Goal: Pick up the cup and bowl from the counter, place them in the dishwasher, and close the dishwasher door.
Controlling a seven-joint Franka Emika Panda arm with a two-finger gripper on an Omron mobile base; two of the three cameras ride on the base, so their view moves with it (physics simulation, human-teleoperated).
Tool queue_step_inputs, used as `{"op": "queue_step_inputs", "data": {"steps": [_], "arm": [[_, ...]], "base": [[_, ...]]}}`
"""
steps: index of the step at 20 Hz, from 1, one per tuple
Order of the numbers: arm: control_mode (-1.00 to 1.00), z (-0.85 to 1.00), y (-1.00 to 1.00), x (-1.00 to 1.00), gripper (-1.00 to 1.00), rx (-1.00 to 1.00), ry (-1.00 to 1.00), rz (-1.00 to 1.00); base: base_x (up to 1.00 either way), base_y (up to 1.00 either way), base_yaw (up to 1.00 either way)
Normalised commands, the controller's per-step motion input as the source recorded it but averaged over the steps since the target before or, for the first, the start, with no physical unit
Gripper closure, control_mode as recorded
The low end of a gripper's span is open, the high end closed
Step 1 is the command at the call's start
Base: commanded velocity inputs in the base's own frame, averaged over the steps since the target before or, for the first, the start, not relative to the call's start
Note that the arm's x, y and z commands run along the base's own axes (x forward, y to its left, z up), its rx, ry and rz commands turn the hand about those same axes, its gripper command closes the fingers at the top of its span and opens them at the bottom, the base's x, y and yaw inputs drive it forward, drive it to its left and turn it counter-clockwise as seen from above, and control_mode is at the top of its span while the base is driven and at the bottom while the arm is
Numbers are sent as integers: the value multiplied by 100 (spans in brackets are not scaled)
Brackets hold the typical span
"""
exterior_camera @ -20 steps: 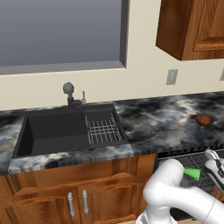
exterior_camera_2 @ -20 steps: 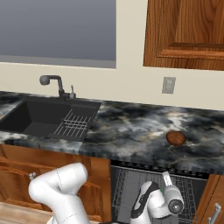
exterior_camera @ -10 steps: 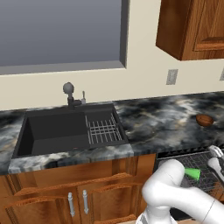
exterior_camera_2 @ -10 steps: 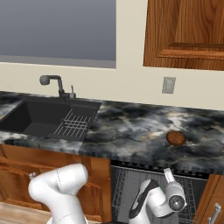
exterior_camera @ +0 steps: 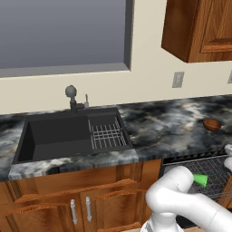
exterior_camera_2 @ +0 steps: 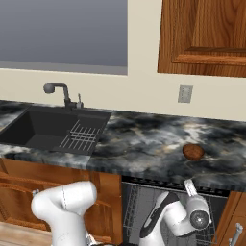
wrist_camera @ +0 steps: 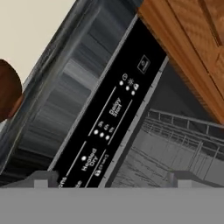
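Green cup (exterior_camera: 200, 180), reddish-brown bowl (exterior_camera_2: 193, 151), black counter (exterior_camera_2: 144, 139) swirled grey-white.

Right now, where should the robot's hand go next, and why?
Probably up and over to the bowl. The green cup already lies in the dishwasher rack, while the bowl sits alone on the counter. The gripper's jaws are open and empty, low by the dishwasher's front, so lifting toward the bowl seems the sensible step.
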Motion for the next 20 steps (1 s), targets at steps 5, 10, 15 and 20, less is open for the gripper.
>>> {"op": "queue_step_inputs", "data": {"steps": [5,10,15,20], "arm": [[-100,60,-14,-3,-100,0,0,0],[-100,51,-15,0,-100,1,0,0],[-100,34,-11,9,-100,2,0,0],[-100,22,0,22,-100,1,0,0]], "base": [[0,0,0],[0,0,0],[0,0,0],[0,0,0]]}}
